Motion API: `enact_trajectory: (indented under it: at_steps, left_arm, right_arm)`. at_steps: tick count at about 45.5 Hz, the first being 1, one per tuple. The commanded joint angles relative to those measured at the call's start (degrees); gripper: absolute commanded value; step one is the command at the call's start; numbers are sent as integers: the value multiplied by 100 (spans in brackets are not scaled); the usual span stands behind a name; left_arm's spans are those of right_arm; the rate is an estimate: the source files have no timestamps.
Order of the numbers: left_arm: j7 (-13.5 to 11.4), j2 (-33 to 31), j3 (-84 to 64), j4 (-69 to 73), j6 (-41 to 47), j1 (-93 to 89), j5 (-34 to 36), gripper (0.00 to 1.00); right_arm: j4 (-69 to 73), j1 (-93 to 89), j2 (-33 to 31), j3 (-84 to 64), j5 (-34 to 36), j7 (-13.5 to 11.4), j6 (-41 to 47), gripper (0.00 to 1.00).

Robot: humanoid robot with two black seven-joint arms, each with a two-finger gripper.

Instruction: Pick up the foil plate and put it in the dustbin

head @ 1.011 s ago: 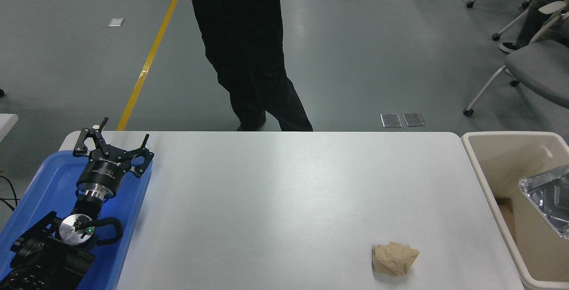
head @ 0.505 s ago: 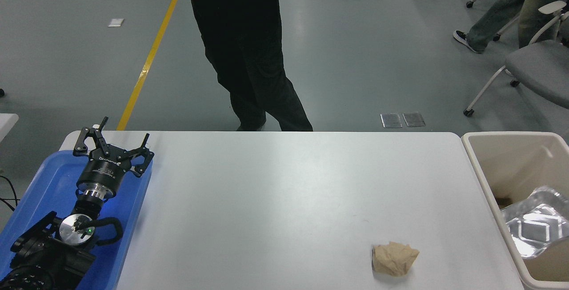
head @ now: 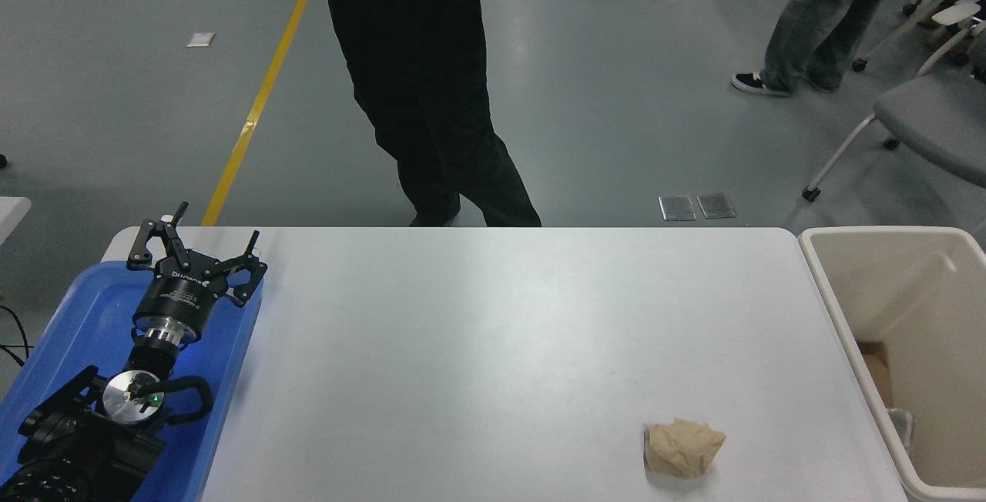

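The cream dustbin (head: 878, 232) stands at the table's right end. Of the foil plate only a small silvery sliver (head: 898, 421) shows, low inside the bin against its left wall; the rest is hidden. My left gripper (head: 196, 245) is parked open and empty over the blue tray (head: 81, 309) at the lower left. My right arm is out of view.
A crumpled tan paper wad (head: 684, 448) lies on the white table (head: 493, 332) near the front right. A person in black (head: 431, 86) stands at the far edge. Another person's legs (head: 816, 25) and a grey chair (head: 924, 113) are at the top right.
The foil plate, seen high in the bin a second ago, has dropped deep into it and almost out of sight. The person at the top right has walked leftwards.
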Motion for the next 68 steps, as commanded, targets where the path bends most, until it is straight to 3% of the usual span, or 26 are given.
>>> enact_trajectory:
  at_steps: [1,21,23,26,27,33,44,55,68]
  left_arm:
    - [4,0,7,0,0,-2,3,99]
    - [13,0,7,0,0,-2,3,99]
    - [13,0,7,0,0,-2,3,99]
    - [13,0,7,0,0,-2,3,99]
    - [13,0,7,0,0,-2,3,99]
    - [4,0,7,0,0,7,-6,99]
    - [-4,0,-2,0,0,16,-6,99]
    - [-4,0,-2,0,0,7,-6,99]
    - [4,0,-2,0,0,7,3,99]
  right_arm:
    - [1567,1572,-268,-611,-837,14,29,67]
    - [3939,3989,197,-1666,-899,31,64,67]
    - [4317,4367,320,-1886,-899,31,99,74]
    - [4748,4903,505,-2123,-899,31,126,98]
    - [4872,5053,549,-2159,-899,31,126,100]
    - [5198,5669,672,-2150,-873,23,450,100]
    - [5216,6644,1173,-2001,-776,23,2014,100]
    - [5207,7401,2060,-2010,-240,23,3298,100]
    - [5180,7498,2474,-2133,-231,14,3545,100]
